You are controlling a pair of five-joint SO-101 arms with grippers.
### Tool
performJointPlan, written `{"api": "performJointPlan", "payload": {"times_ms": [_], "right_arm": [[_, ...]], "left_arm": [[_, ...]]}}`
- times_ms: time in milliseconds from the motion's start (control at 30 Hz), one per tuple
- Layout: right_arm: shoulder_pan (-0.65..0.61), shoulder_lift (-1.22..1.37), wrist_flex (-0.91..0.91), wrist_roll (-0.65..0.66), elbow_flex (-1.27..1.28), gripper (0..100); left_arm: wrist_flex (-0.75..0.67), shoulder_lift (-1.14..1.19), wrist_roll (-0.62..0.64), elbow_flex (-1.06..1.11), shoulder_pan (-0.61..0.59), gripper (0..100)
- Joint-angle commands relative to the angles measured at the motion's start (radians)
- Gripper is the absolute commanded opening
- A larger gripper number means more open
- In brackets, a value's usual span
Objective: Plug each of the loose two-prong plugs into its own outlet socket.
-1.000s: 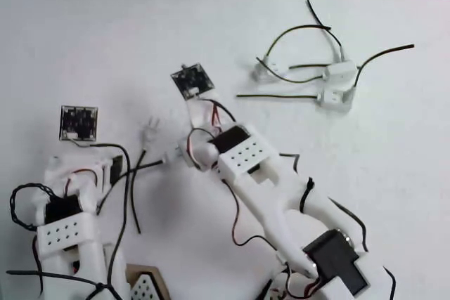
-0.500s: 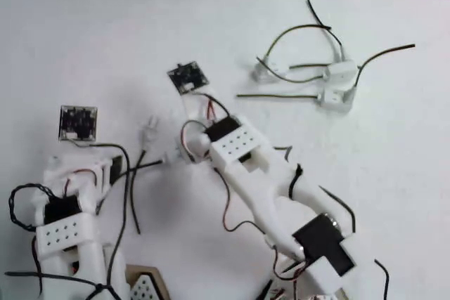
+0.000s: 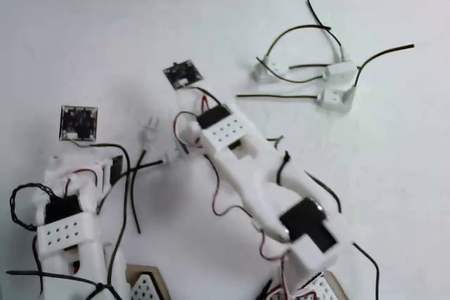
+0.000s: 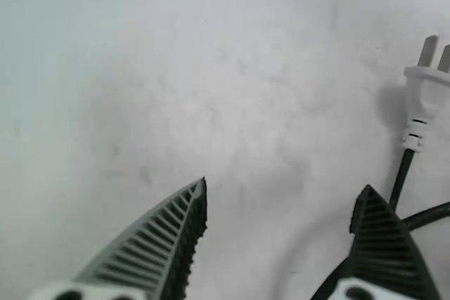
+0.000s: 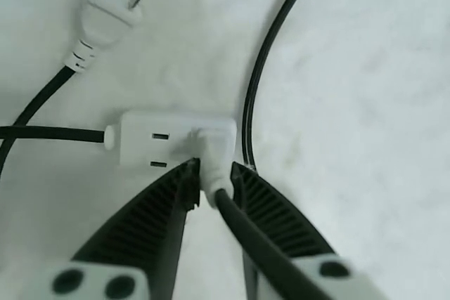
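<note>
A white outlet socket block (image 5: 160, 147) lies on the table with a black cord leaving one end. My right gripper (image 5: 214, 170) is shut on a white two-prong plug (image 5: 211, 156) that sits against the block's second socket. In the high view this gripper (image 3: 181, 151) is left of centre, at the block (image 3: 169, 157). A loose white plug (image 5: 105, 15) lies just beyond, prongs pointing away, also seen as the plug (image 3: 150, 129) and the plug (image 4: 424, 86). My left gripper (image 4: 284, 187) stands open over bare table, short of that plug.
At the back right lie two more white sockets (image 3: 339, 72) (image 3: 336, 98) and another plug (image 3: 264, 68) with dark cords looping around them. A black cord (image 3: 130, 187) runs beside the left arm. The table's far left and centre back are bare white surface.
The right arm has swung left and slightly away, carrying its plug toward the socket block. The left arm has kept still.
</note>
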Motion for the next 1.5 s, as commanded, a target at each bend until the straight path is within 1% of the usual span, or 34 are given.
{"api": "performJointPlan", "payload": {"times_ms": [0, 200, 400, 533, 667, 767, 933, 1233, 1333, 1467], "right_arm": [[0.002, 0.082, 0.036, -0.003, -0.057, 1.7], [-0.008, 0.113, 0.039, 0.000, -0.061, 1.7], [0.028, -0.045, 0.068, -0.005, -0.061, 1.7], [0.122, -0.216, 0.088, -0.008, -0.058, 1.7], [0.260, -0.338, 0.079, -0.008, -0.057, 1.7], [0.375, -0.377, 0.028, -0.012, -0.057, 1.7], [0.550, -0.335, -0.104, -0.132, -0.057, 1.7], [0.680, -0.101, -0.331, -0.258, -0.063, 2.1], [0.685, -0.071, -0.335, -0.267, -0.075, 3.9], [0.673, -0.110, -0.203, -0.269, -0.124, 15.7]], "left_arm": [[-0.020, -0.018, -0.011, 0.000, 0.007, 32], [-0.020, -0.018, -0.011, 0.000, 0.007, 32], [-0.020, -0.018, -0.011, 0.000, 0.007, 32], [-0.020, -0.018, -0.011, 0.000, 0.007, 32], [-0.020, -0.018, -0.011, 0.000, 0.007, 32], [-0.020, -0.018, -0.011, 0.000, 0.007, 32], [-0.020, -0.018, -0.011, 0.000, 0.007, 32], [-0.020, -0.018, -0.011, 0.000, 0.007, 32], [-0.020, -0.018, -0.011, 0.000, 0.007, 32], [-0.020, -0.018, -0.011, 0.000, 0.007, 32]]}}
